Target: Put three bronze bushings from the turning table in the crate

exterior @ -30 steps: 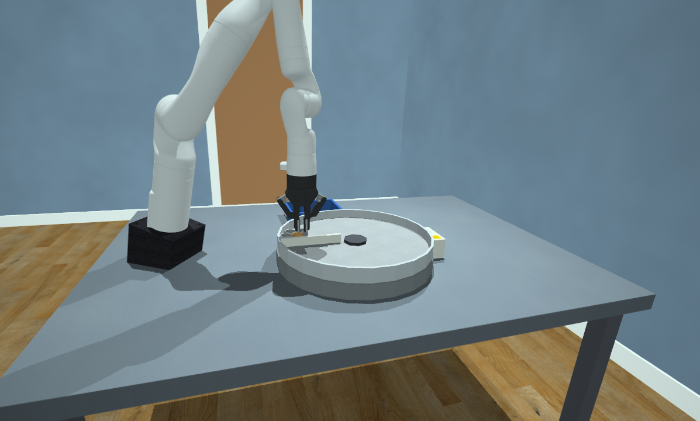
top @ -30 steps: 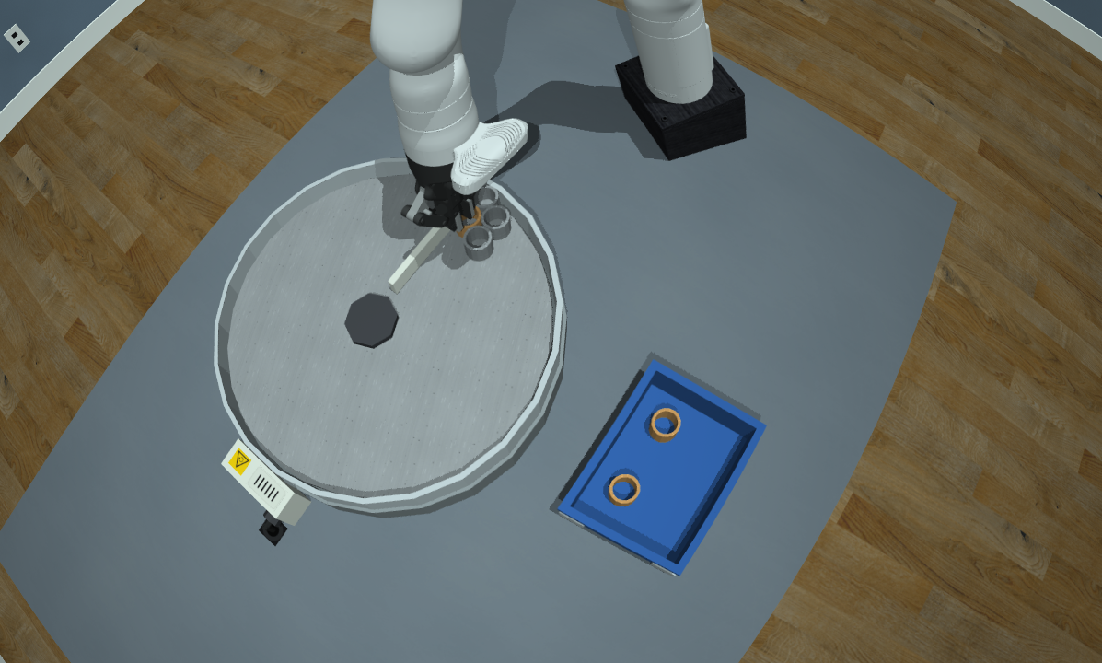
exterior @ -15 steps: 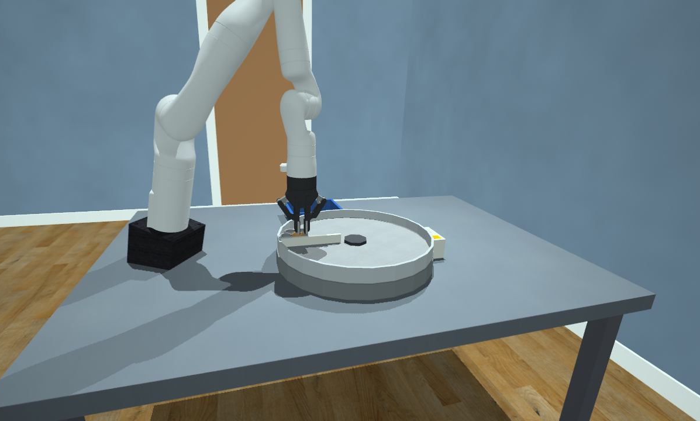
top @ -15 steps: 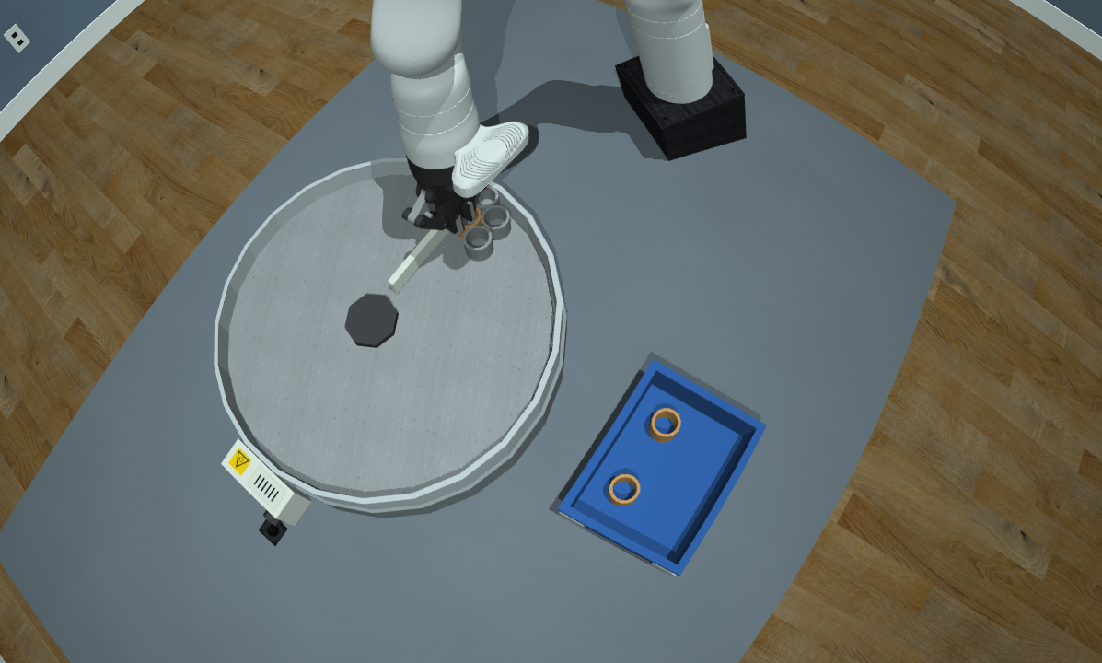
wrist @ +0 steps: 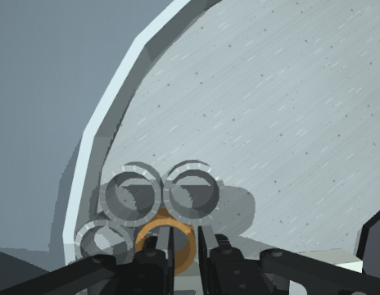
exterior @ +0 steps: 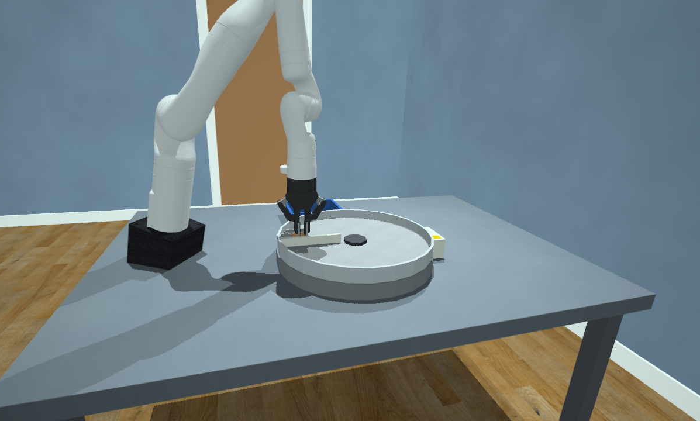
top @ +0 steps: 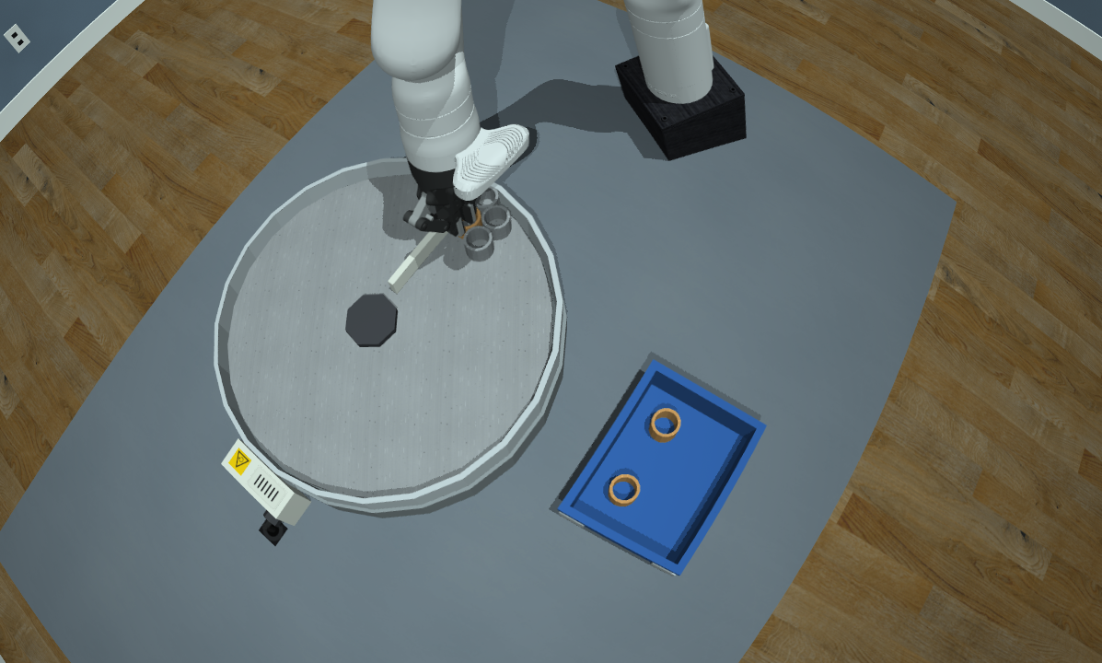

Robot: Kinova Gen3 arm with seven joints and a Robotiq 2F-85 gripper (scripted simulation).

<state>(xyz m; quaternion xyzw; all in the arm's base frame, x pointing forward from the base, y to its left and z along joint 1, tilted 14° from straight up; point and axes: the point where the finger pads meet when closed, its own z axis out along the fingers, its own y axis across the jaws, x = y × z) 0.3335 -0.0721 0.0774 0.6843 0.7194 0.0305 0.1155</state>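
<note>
My gripper point(top: 461, 223) point(exterior: 302, 230) point(wrist: 186, 243) points down at the turning table point(top: 561, 330) point(exterior: 362, 275). Its fingers stand a narrow gap apart, with nothing seen gripped. In the wrist view a bronze bushing point(wrist: 165, 222) point(top: 478, 217) lies at the fingertips; the left finger overlaps its opening and the right finger is beside its outer edge. Its lower part is partly hidden. Three grey bushings point(top: 479, 252) point(top: 496, 235) point(wrist: 167, 197) crowd around it. Two bronze bushings point(top: 664, 436) point(top: 623, 502) stand apart in the blue crate point(top: 707, 395) point(exterior: 331, 204).
A cream bar point(top: 412, 263) point(exterior: 320, 240) point(wrist: 337, 256) runs over the turning table beside the fingers, toward the dark hub point(top: 371, 319) point(exterior: 355, 240). The raised rim is close behind the grey bushings. A white box point(top: 266, 484) with a warning label sits outside the rim.
</note>
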